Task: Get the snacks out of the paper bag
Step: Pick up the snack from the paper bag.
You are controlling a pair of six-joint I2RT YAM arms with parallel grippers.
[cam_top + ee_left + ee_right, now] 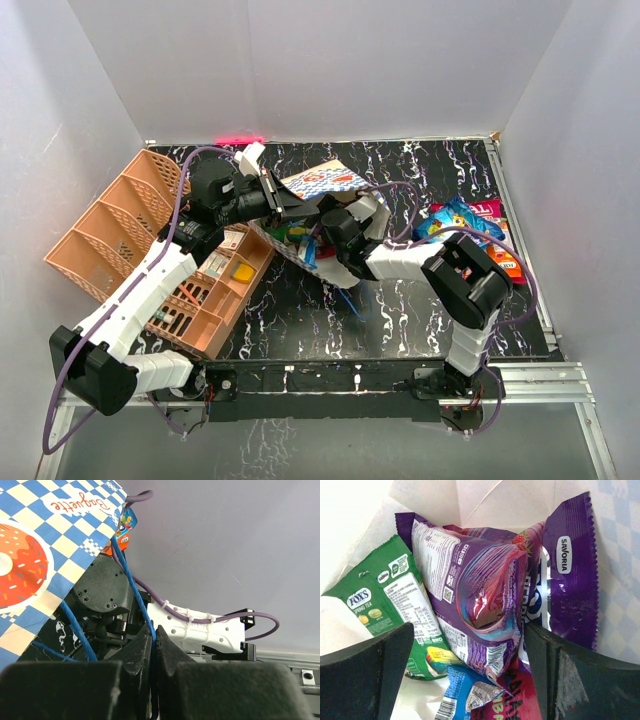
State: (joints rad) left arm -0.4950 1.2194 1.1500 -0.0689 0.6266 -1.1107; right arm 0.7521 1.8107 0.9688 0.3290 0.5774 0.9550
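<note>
Lab booth, white walls [350,70], marbled table [420,300]

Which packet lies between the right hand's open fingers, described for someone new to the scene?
Look inside the white paper bag, where the open right hand sits. Between its fingers lies a crumpled purple packet. Unlike the flat green packet and the smooth Savoria packet beside it, it is dented in the middle.

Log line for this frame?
left gripper: shut on cord handle | right gripper: open in paper bag, astride purple packet | green packet: in bag
</note>
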